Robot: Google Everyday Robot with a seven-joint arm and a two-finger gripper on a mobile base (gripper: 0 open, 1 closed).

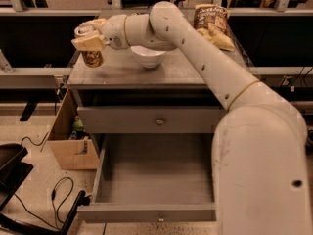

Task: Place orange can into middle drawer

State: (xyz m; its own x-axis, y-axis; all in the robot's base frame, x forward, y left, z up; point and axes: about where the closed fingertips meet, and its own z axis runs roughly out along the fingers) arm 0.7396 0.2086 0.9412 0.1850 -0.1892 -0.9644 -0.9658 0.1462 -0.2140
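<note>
The orange can [91, 54] is held just above the left edge of the grey cabinet top, orange-gold with dark print and a silver top. My gripper [88, 39] is at the can's upper part, shut on the orange can, with one cream finger [89, 43] across its front. The arm reaches in from the right over the white bowl [148, 57]. The middle drawer [154, 180] is pulled open below, its grey inside bare, its knob [160, 219] at mid-front. The closed drawer front above it [146, 120] has its own knob.
A chip bag [211, 21] lies at the back right of the cabinet top [117, 72]. A cardboard box [68, 141] stands on the floor left of the cabinet. Black cables and a dark base lie at the lower left.
</note>
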